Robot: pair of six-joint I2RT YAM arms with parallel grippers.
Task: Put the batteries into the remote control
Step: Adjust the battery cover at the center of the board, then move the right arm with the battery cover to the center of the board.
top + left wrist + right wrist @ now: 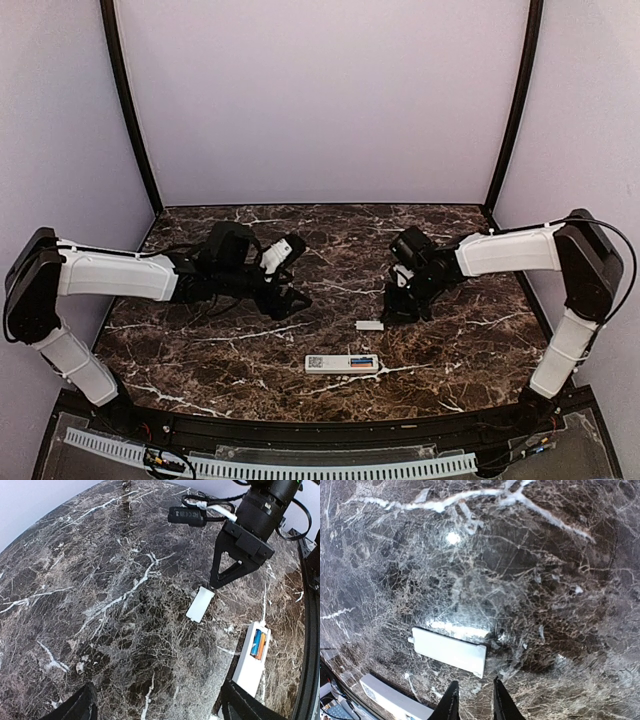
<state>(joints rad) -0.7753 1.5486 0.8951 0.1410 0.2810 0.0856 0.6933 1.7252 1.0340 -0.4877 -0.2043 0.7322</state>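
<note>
Remote control [335,364] lies back-up on the bench [200,340], near your edge and about midway across, with the code sticker [316,363] toward its left end. Both batteries [258,645], one blue and one orange, sit side by side in the open compartment at the remote's other end. The pale cover [450,651] lies flat on the marble just beyond the remote, apart from it. Your right jaws hang low with their tips at the cover's edge; contact cannot be judged. They are drawn narrow, almost together, with nothing between them. Your left jaws hover further left over bare marble, spread wide and empty.
</note>
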